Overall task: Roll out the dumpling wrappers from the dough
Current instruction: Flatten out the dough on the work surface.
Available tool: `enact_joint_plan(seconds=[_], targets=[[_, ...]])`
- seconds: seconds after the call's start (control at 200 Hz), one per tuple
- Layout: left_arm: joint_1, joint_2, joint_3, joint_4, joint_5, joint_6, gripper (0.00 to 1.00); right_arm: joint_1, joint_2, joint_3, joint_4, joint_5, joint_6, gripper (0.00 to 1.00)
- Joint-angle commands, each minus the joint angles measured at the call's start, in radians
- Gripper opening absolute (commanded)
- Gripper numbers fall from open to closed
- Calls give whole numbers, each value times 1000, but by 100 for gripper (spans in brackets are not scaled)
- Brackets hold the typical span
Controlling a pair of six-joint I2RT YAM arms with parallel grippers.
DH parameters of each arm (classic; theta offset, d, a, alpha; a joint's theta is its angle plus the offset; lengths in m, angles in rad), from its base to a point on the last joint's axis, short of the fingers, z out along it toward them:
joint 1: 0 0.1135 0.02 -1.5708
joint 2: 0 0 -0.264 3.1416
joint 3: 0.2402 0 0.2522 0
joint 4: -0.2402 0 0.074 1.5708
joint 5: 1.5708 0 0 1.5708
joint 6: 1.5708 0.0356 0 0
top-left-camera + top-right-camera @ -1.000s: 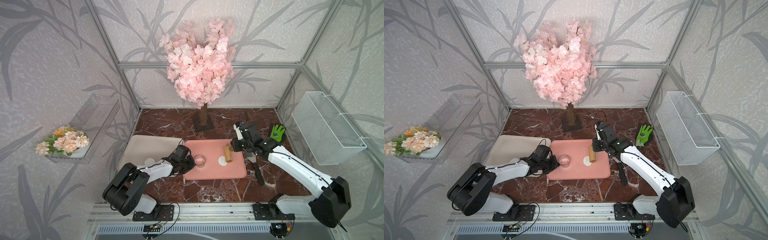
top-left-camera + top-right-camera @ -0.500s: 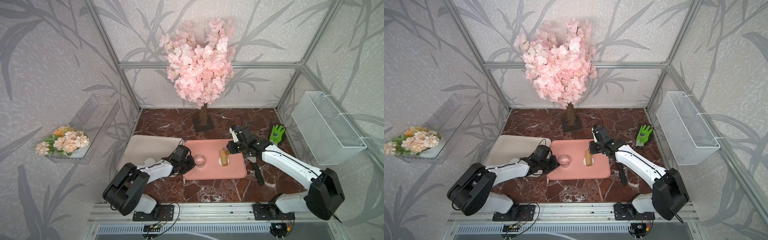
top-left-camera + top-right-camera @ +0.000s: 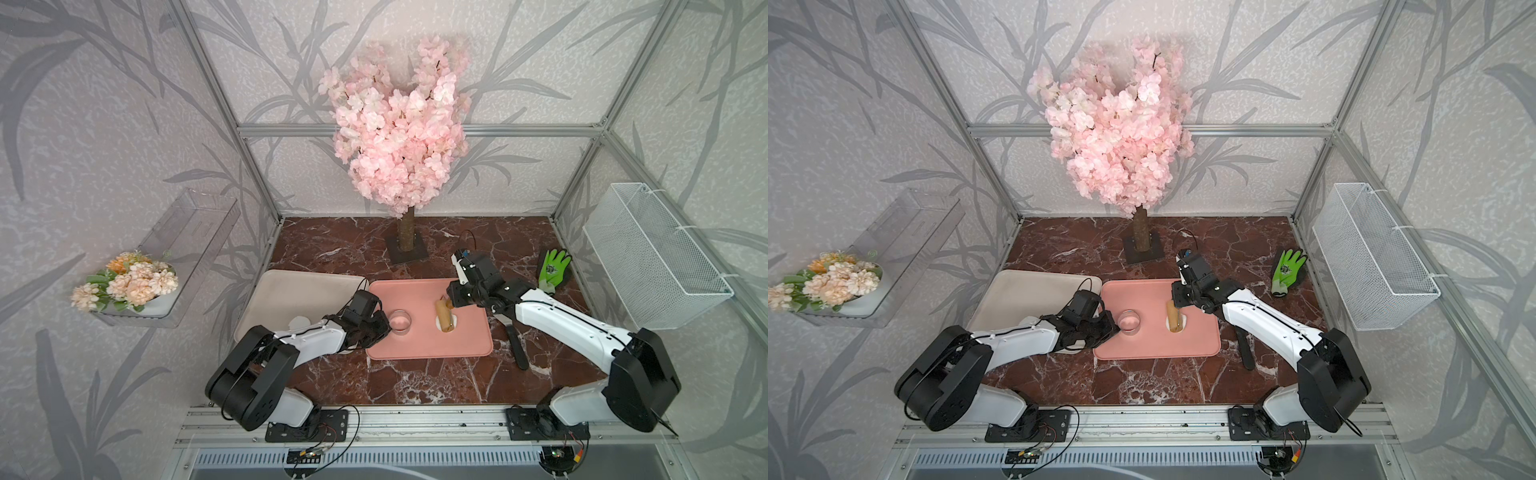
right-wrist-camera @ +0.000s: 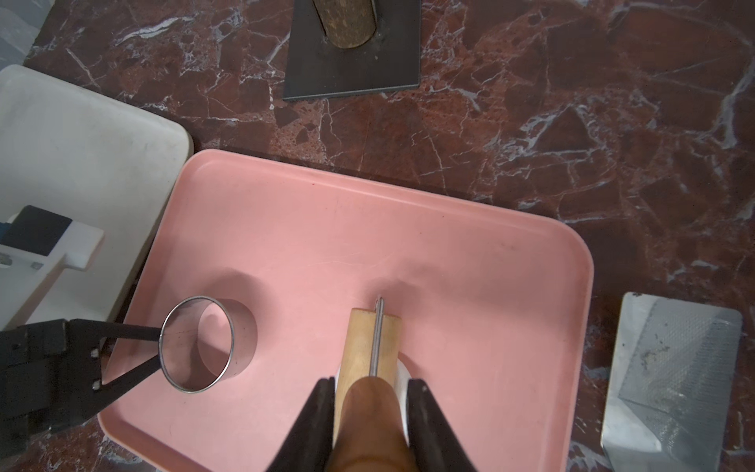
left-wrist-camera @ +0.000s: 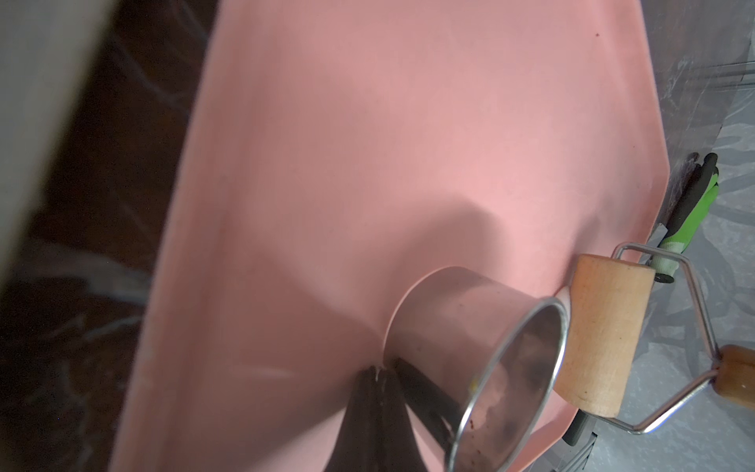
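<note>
Both arms, the left arm at lower left of a top view and the right arm at lower right, share smooth white shells, bulky rounded black joints and thin black cables running along them. Black base plates trail red and black wires. In the right wrist view, the fingers are slim black wedges.

Two trays are counted, pink tray and beige tray; one cutter, pin, dough, wrapper, glove, scraper each.

Soft white dough is squashed flat on the pink tray, mostly hidden under the wooden roller. One thin white round wrapper lies flat on the beige tray.
</note>
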Motion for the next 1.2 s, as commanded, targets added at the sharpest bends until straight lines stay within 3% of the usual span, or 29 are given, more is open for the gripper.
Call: enact_joint_plan(seconds=[0.0,0.665,0.955,1.195], targets=[[5,49,-50,-137,-42,-2,0,35,91,-69,7,-77,67,0],[5,50,-46,-144,-43,1,0,54,72,-88,12,-66,93,0],[5,47,-49,-145,-45,-1,0,58,-83,19,-43,-95,23,0],[4,54,-46,-139,-41,-1,0,18,-192,-30,-57,-86,21,0]])
